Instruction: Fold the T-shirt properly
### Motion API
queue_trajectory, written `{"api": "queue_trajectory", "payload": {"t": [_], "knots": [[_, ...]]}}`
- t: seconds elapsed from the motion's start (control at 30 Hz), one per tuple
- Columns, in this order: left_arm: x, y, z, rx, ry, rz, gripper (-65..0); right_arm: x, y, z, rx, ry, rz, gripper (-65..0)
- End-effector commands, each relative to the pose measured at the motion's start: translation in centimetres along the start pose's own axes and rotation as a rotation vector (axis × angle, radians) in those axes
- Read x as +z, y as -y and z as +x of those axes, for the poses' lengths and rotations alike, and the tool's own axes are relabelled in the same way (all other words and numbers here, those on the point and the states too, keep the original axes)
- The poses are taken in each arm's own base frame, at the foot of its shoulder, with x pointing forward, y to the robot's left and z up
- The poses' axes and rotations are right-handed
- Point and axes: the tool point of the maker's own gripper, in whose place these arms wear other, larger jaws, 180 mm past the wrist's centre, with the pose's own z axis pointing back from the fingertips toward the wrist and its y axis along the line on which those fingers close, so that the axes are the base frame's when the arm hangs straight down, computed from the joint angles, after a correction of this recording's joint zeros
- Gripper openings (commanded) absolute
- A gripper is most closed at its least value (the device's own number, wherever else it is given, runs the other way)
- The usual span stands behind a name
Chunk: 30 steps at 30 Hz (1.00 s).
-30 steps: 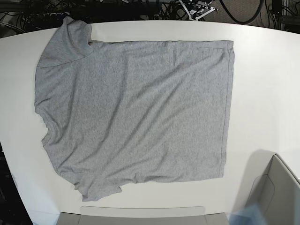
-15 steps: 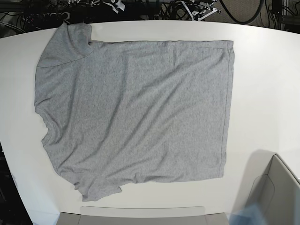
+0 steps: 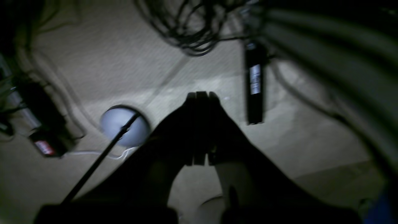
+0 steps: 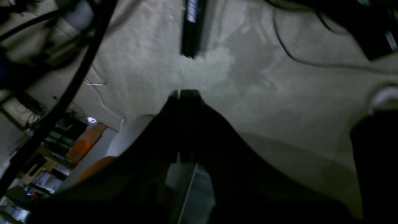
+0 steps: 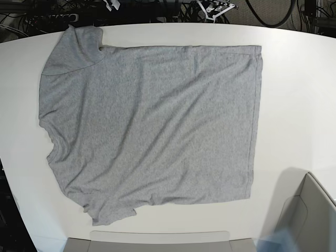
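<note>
The T-shirt [image 5: 152,131] lies spread flat, plain side up, on the table [image 5: 299,89]; soft, light and limp, best pinched at hem corners or shoulders; left gripper [image 3: 200,95] and right gripper [image 4: 183,91] both closed, empty, off-table.

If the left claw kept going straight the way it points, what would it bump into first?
Probably just the carpeted floor; the shut left gripper points at bare carpet, with the black power strip off to one side. Depth is unclear.
</note>
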Motion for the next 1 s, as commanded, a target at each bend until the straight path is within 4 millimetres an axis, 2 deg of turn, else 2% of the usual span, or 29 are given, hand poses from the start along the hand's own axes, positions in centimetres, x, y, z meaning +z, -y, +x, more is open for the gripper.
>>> {"api": "queue_trajectory", "payload": {"t": [0.0,0.23,0.3,0.37,0.43,0.5,0.57,0.7,0.83,0.97], "knots": [[0.0,0.0,0.0,0.003,0.004,0.003,-65.0,0.3,0.4,-0.3,-0.005,-0.003,0.005,-65.0],[0.2,-0.1,-2.0,-0.002,-0.028,0.005,-65.0,1.5,1.7,-2.8,-0.016,-0.033,0.028,-65.0],[0.2,-1.2,-2.4,-0.003,-0.034,0.021,-65.0,1.5,1.7,-3.1,-0.016,-0.036,0.030,-65.0],[0.2,-2.3,-1.8,0.041,-0.010,0.038,-65.0,1.4,1.5,-4.4,-0.016,-0.058,0.036,-65.0],[0.4,-3.2,-3.4,0.130,-0.033,0.056,-65.0,1.5,1.5,-4.3,-0.033,-0.049,0.035,-65.0],[0.6,-4.6,-4.5,0.225,-0.060,0.086,-65.0,2.0,2.6,-4.2,-0.034,-0.046,0.021,-65.0],[0.7,-5.1,-5.0,0.302,-0.062,0.104,-65.0,2.4,2.5,-4.2,-0.025,-0.046,0.042,-65.0],[1.1,-5.5,-7.1,0.373,-0.102,0.123,-65.0,3.1,1.7,-4.8,-0.011,-0.058,0.095,-65.0],[1.1,-5.7,-7.6,0.420,-0.132,0.129,-65.0,3.3,1.5,-5.5,0.037,-0.114,0.100,-65.0],[1.3,-6.7,-7.9,0.513,-0.131,0.156,-65.0,3.2,1.4,-5.8,0.042,-0.121,0.104,-65.0]]}}
